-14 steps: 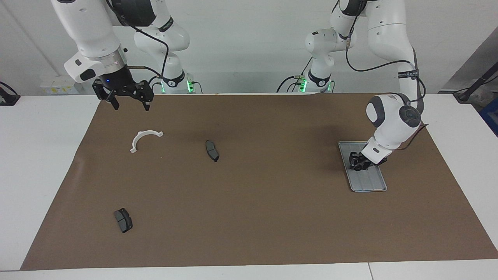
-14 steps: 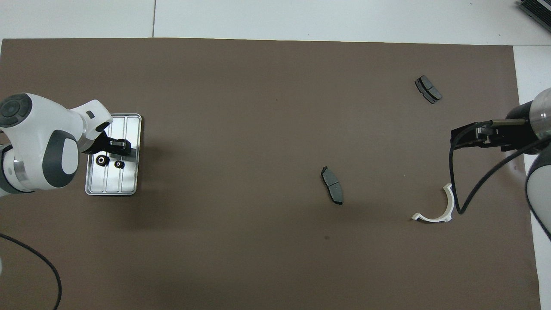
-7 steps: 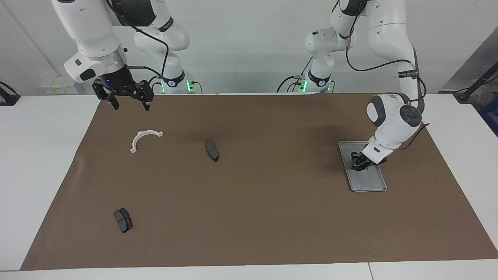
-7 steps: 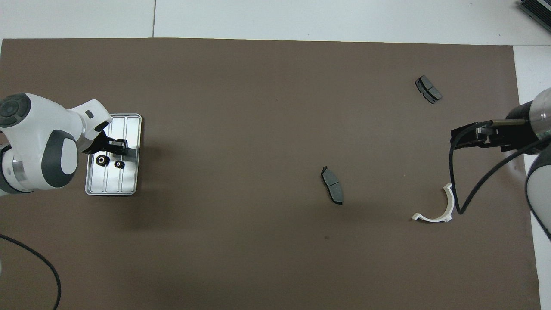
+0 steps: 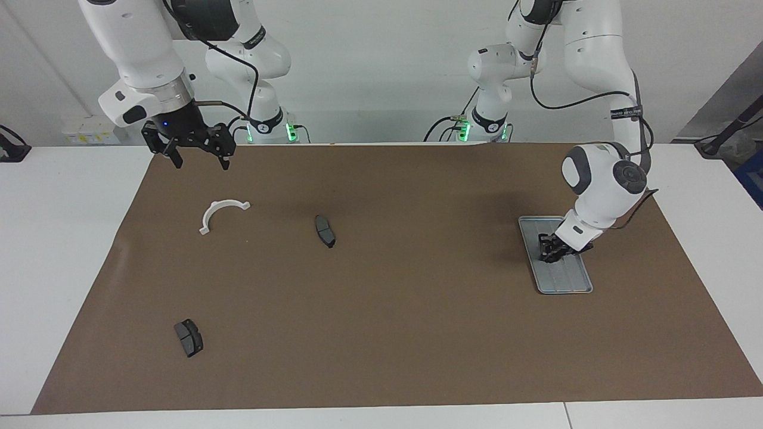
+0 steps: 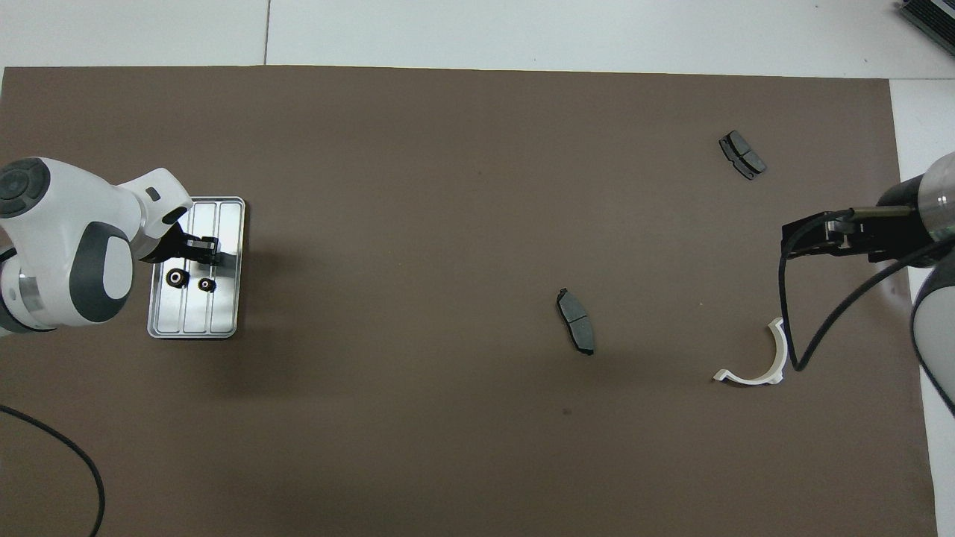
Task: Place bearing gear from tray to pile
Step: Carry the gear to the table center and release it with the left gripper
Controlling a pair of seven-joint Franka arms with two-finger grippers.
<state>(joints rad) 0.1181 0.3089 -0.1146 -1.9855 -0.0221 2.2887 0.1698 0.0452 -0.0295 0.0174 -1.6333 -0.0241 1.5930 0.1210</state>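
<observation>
At nine o'clock on the brown mat (image 6: 448, 186), taken as a clock face from my own end of the table, I find the tray (image 6: 224, 321) lying flat. My left gripper (image 6: 203, 252) is low over the tray's ridged floor, at its end farther from me. I cannot tell whether that hand is closed on anything. On the tray, at six o'clock from that gripper, rest one bearing gear (image 6: 176, 278) and a second bearing gear (image 6: 207, 284), side by side and apart.

The pile is scattered toward my right arm's end:
- One brake pad (image 6: 576, 321) lies near the mat's centre, toward four o'clock.
- Another brake pad (image 6: 741, 155) lies at two o'clock.
- The white bracket (image 6: 753, 369) lies at four o'clock.

My right gripper (image 5: 198, 156) hangs idle over the mat's three o'clock edge, its jaws wide and holding nothing.
</observation>
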